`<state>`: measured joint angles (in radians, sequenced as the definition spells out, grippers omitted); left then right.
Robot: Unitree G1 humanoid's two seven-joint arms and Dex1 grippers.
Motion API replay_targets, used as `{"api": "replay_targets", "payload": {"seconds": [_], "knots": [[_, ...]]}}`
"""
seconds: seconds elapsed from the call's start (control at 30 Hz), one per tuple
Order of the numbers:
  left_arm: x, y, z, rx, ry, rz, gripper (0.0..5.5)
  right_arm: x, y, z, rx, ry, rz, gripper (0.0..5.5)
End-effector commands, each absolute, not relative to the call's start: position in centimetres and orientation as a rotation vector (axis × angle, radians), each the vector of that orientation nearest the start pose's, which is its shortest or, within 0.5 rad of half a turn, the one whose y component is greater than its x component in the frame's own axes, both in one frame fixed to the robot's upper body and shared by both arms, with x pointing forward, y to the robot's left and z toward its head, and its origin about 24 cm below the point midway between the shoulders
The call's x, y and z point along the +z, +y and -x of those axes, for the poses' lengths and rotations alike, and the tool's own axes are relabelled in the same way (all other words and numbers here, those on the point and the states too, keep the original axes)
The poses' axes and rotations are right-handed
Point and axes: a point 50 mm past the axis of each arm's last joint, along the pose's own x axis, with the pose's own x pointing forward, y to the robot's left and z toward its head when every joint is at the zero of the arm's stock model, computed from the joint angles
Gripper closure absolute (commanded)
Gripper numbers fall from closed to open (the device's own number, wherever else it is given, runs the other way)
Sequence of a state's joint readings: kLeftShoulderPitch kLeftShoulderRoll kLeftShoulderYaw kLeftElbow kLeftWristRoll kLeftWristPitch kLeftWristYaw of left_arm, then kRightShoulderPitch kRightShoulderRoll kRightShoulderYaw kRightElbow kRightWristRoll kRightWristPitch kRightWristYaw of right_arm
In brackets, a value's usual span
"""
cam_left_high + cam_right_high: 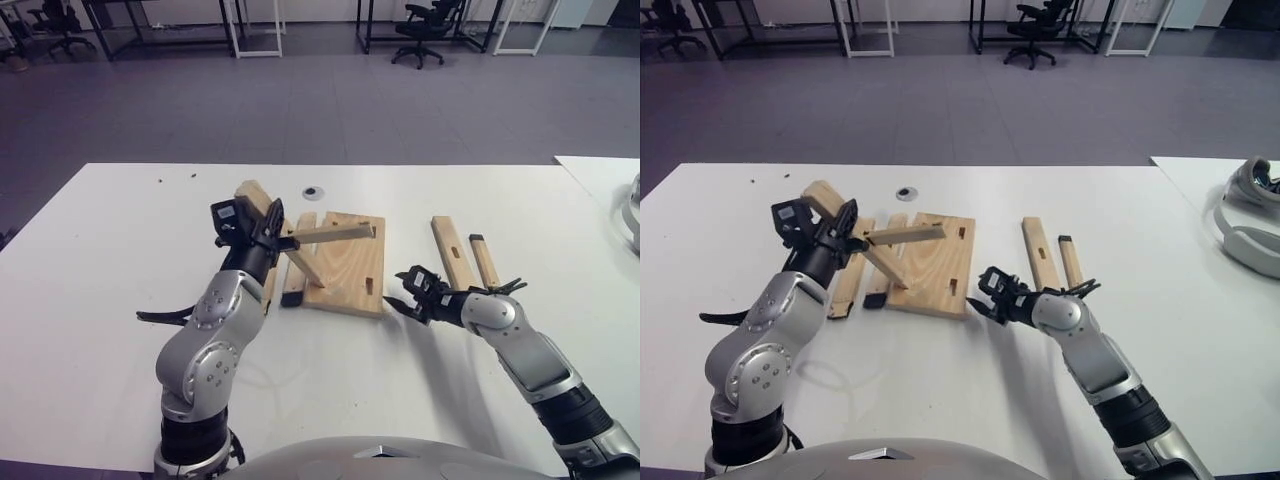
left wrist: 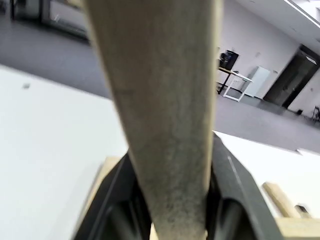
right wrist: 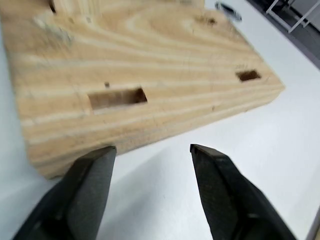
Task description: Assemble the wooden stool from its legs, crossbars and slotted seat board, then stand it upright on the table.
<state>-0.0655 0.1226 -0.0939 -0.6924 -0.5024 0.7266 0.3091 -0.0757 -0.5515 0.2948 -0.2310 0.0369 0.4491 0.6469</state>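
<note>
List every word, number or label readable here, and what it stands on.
No text can be read.
White sticker by the left claw, which grips a wooden bar: too small to read.
Seat board and loose legs: no print visible.

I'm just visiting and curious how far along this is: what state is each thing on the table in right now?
Left gripper: shut on the bar.
Bar: held up, roughly level, over the seat board.
Seat board: lying flat on the table, visible slots empty.
Right gripper: open, holding nothing, at the board's edge.
Loose pieces: four, lying flat to the left and right of the board.
</note>
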Motion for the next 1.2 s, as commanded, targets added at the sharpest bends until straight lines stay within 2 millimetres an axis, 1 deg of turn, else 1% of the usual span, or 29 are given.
{"api": "replay_targets", "payload": {"seconds": [0.03,0.1,0.13,0.17,0.27,0.3,0.37,0.47,0.5,0.57,0.6,0.63,0.67,0.7,0.73,0.77,0.8,0.83,0.87,0.9,0.93,0.97,1.07,1.13,1.2], "knots": [[8.8,11.8,-22.7,-0.158,0.301,-0.038,4.47,7.1,-13.8,-23.9,0.876,0.291,0.446,2.72],[7.3,10.6,-22.8,-0.198,0.341,-0.045,4.47,7.4,-13.6,-23.9,0.872,0.274,0.455,2.72],[7.1,10.2,-22.8,-0.211,0.341,-0.044,4.47,7.2,-13.9,-23.8,0.864,0.28,0.465,2.72],[7.5,9.8,-23.0,-0.218,0.306,-0.029,4.47,7.1,-14.3,-23.7,0.851,0.289,0.471,2.72],[12.6,9.6,-23.4,-0.277,0.044,0.14,4.47,7.0,-16.0,-23.6,0.781,0.315,0.476,2.72],[14.0,9.6,-23.2,-0.324,-0.027,0.207,4.1,7.0,-16.5,-23.5,0.757,0.319,0.468,2.72],[15.4,9.6,-22.8,-0.392,-0.089,0.28,3.7,7.3,-17.2,-23.4,0.728,0.319,0.45,2.72],[16.7,9.9,-22.2,-0.465,-0.15,0.339,3.31,8.1,-18.7,-23.5,0.684,0.307,0.439,2.72],[17.5,9.9,-21.5,-0.525,-0.186,0.351,3.11,8.5,-19.5,-23.6,0.666,0.308,0.449,2.72],[20.6,10.4,-20.3,-0.644,-0.328,0.311,2.67,9.2,-21.1,-24.0,0.628,0.307,0.475,2.72],[23.0,11.1,-20.4,-0.657,-0.439,0.315,2.5,9.5,-21.6,-24.2,0.61,0.303,0.483,2.72],[25.0,12.6,-21.1,-0.604,-0.532,0.309,2.38,9.8,-22.0,-24.4,0.591,0.294,0.482,2.72],[26.2,14.0,-21.9,-0.53,-0.58,0.311,2.2,10.0,-22.3,-24.6,0.576,0.288,0.48,2.72],[25.8,15.6,-23.1,-0.419,-0.555,0.273,2.1,10.2,-22.6,-24.9,0.558,0.281,0.483,2.72],[24.3,16.4,-24.3,-0.341,-0.475,0.215,2.05,10.2,-22.7,-25.1,0.546,0.277,0.483,2.72],[22.5,16.8,-25.2,-0.288,-0.38,0.156,2.05,10.2,-22.7,-25.2,0.54,0.274,0.483,2.72],[20.3,16.5,-26.1,-0.277,-0.265,0.098,2.05,10.2,-22.7,-25.3,0.536,0.271,0.474,2.72],[18.3,16.1,-26.6,-0.282,-0.188,0.034,2.05,10.2,-22.5,-25.5,0.539,0.27,0.465,2.72],[15.8,15.3,-27.1,-0.324,-0.09,-0.033,2.05,9.9,-22.4,-25.6,0.541,0.272,0.461,2.72],[13.1,14.9,-27.6,-0.354,0.026,-0.062,2.05,9.6,-22.2,-25.8,0.537,0.275,0.458,2.72],[11.0,14.5,-27.8,-0.392,0.118,-0.081,2.05,9.4,-22.2,-26.0,0.534,0.279,0.455,2.72],[9.3,14.4,-27.9,-0.414,0.194,-0.085,2.05,9.2,-22.1,-26.0,0.533,0.284,0.457,2.72],[5.8,14.2,-27.7,-0.451,0.37,-0.111,2.05,8.7,-22.0,-26.2,0.533,0.292,0.459,2.72],[4.5,14.0,-27.4,-0.451,0.449,-0.138,2.05,8.5,-21.6,-26.4,0.546,0.292,0.458,2.72],[3.7,13.8,-27.0,-0.46,0.512,-0.157,2.05,8.2,-21.0,-26.5,0.565,0.293,0.455,2.72]]}}
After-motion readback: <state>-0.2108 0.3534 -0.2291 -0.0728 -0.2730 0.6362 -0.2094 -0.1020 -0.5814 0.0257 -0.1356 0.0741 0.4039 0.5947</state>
